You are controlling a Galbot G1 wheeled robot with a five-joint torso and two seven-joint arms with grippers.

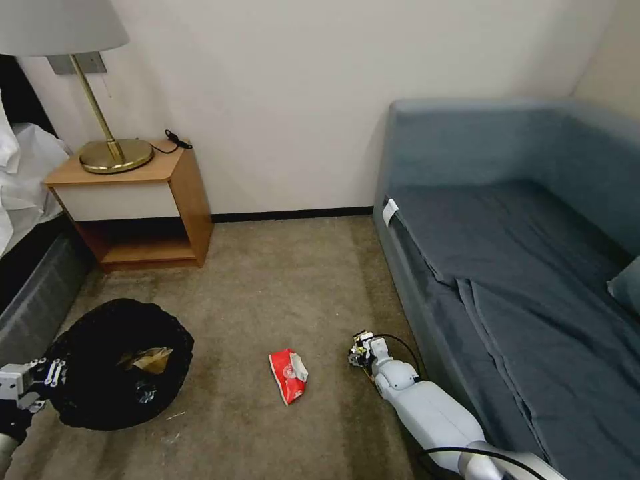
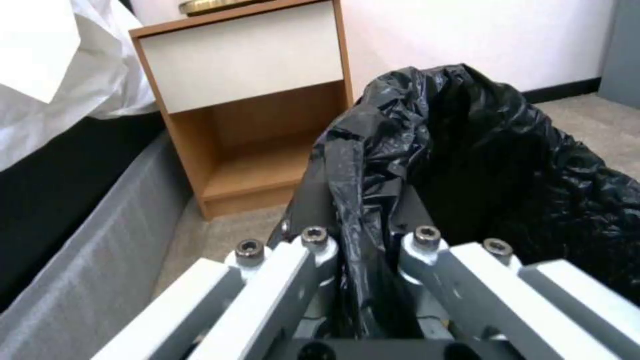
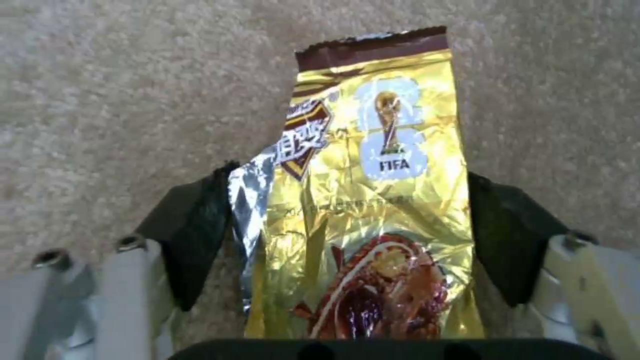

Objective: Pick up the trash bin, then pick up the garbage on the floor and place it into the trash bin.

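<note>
The trash bin (image 1: 120, 363), lined with a crinkled black bag, is at the lower left with crumpled brown paper (image 1: 150, 360) inside. My left gripper (image 1: 57, 373) is shut on its near rim; the left wrist view shows the bag (image 2: 480, 165) pinched between the fingers of the left gripper (image 2: 370, 240). My right gripper (image 1: 360, 350) is down at the carpet beside the sofa. It stands open, and in the right wrist view the gripper (image 3: 347, 175) has one pad at each side edge of a flat yellow-brown snack wrapper (image 3: 373, 200). A red snack packet (image 1: 288, 375) lies on the carpet between bin and right gripper.
A wooden nightstand (image 1: 140, 207) with a brass lamp (image 1: 113, 153) stands against the far wall, just beyond the bin. A bed (image 1: 27, 280) runs along the left edge. A blue-grey sofa (image 1: 520, 280) closes off the right side. Open carpet (image 1: 280, 280) lies in the middle.
</note>
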